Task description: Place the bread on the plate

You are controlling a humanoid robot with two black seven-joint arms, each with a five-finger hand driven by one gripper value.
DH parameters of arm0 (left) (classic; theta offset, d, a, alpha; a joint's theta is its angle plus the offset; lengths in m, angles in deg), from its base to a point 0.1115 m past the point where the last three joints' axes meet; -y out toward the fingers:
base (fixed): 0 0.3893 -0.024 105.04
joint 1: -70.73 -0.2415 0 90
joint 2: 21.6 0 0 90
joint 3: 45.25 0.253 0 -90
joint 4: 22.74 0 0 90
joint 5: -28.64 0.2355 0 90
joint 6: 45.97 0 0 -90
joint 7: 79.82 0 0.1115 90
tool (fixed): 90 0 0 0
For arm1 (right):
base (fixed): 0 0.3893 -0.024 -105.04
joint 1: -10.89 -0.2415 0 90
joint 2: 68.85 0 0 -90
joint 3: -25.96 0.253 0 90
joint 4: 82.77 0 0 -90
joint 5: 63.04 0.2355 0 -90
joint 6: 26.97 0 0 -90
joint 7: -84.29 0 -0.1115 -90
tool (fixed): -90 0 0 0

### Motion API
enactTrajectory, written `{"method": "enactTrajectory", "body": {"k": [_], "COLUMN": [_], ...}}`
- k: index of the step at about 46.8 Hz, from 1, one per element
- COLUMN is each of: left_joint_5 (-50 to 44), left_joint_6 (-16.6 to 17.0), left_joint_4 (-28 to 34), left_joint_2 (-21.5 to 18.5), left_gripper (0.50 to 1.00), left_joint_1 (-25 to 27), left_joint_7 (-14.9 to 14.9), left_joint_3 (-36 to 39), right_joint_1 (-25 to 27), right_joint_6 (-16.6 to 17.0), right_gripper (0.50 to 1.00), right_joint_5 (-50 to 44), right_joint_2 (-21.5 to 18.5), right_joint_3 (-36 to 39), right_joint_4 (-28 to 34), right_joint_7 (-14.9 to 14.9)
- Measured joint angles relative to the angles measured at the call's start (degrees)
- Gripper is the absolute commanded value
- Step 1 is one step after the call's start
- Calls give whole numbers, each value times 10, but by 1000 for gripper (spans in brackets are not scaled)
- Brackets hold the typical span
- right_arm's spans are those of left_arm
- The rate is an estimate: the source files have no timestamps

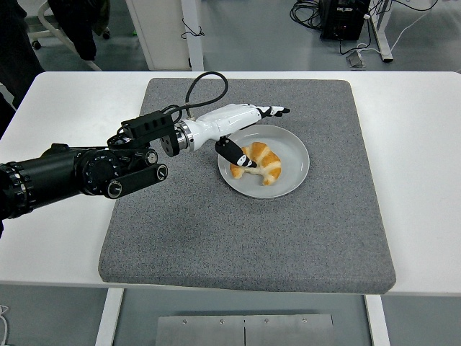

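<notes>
Bread (pixel 261 162) lies on the plate (pixel 295 160), a curved croissant-shaped piece whose long axis runs from the plate's upper left toward its lower right, with the lower end pointing at the plate's near rim. Its crust is golden orange with paler ridged bands across it. The plate is round and grey, holds only the bread, and sits on the grey mat (pixel 245 238), which lies on the white table (pixel 425 144). The left hand (pixel 241 133) hangs over the plate's left rim, its white shell above the mat just left of the plate. Its fingers (pixel 272 111) are spread and extended past the plate's far rim, gripping nothing, while the dark thumb (pixel 235 153) reaches down to the bread's upper-left end; whether it touches cannot be told. The black left arm (pixel 72 173) stretches away leftward from the plate.
</notes>
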Motion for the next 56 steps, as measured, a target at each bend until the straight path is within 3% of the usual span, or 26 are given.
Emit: {"method": "enactTrajectory", "body": {"k": [2,10,14,21,32,42,56], "left_joint_5": [-20,-128,-165,-193,-274,-341,-421], "left_joint_6": [-16,-133,-165,-171,-169,-170,-173], "left_joint_4": [0,0,0,-1,-18,-59,-143], "left_joint_2": [-4,-41,-62,-97,-110,-93,-45], "left_gripper": [958,961,964,968,968,968,968], "left_joint_1": [0,7,8,-1,-57,-109,-115], "left_joint_7": [-1,-1,0,1,0,1,3], "left_joint_3": [-11,-94,-131,-183,-262,-329,-343], "right_joint_1": [0,0,0,0,0,0,0], "right_joint_6": [0,0,0,0,0,0,0], "right_gripper": [1000,1000,1000,1000,1000,1000,1000], "right_joint_5": [0,0,0,0,0,0,0], "right_joint_2": [0,0,0,0,0,0,0], "right_joint_3": [0,0,0,0,0,0,0], "right_joint_4": [0,0,0,0,0,0,0], "right_joint_7": [0,0,0,0,0,0,0]}}
